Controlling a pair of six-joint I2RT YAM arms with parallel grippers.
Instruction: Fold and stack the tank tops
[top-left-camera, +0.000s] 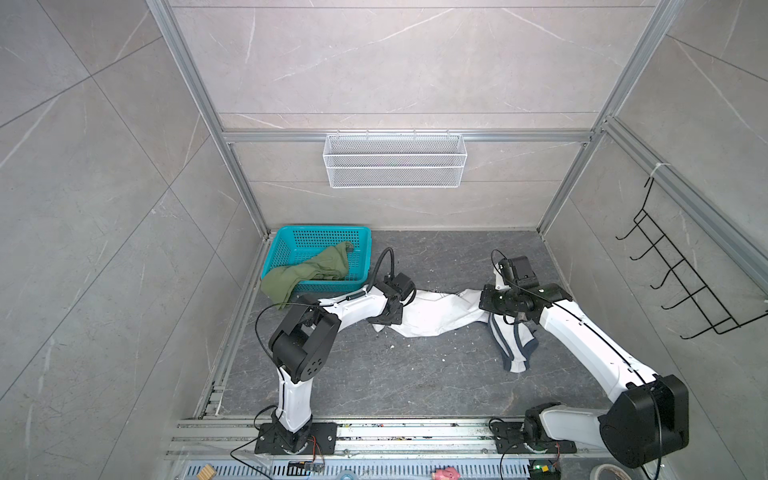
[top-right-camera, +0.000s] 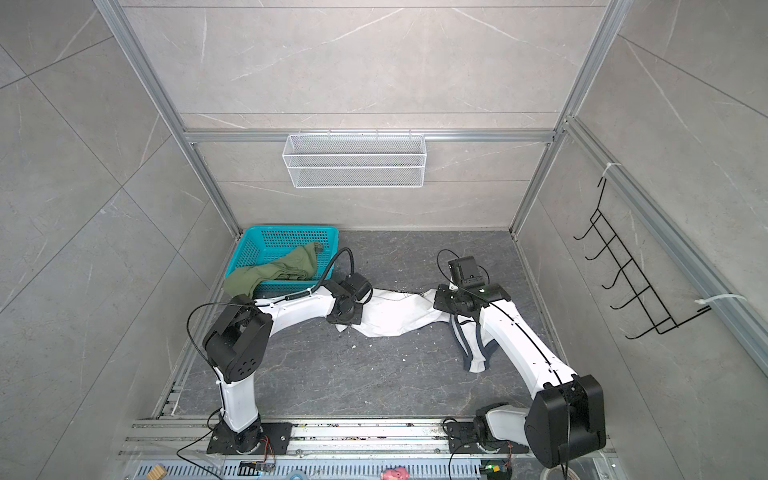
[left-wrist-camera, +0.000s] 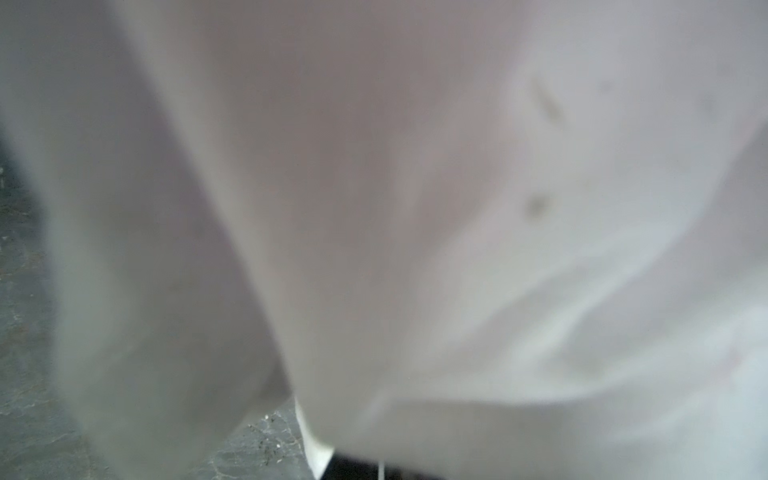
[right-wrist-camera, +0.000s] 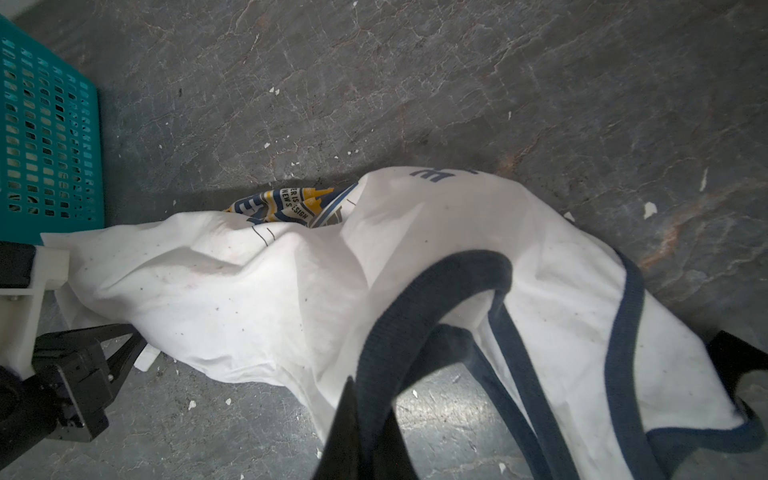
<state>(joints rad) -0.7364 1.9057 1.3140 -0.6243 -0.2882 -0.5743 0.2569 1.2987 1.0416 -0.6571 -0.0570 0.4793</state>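
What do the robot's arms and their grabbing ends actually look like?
Both the left arm and the right arm are smooth white shells joined by chunky black joints on black base plates. Thin black cables loop along them. The left tool and right tool end in black wedge-shaped fingers.

basket (top-left-camera: 320, 235): teal plastic with a grid of small holes
olive tank top (top-left-camera: 309, 272): olive green, with a dark edge at the end inside the basket
white tank top (right-wrist-camera: 257, 299): white with tiny dark specks and navy trim; the fold towards the basket has a blue and yellow print with white lettering
tabletop (top-left-camera: 374, 374): dark grey stone pattern with pale veins, rusty streaks and white flecks
wire bin (top-left-camera: 395, 160): white mesh
hook rack (top-left-camera: 683, 270): black
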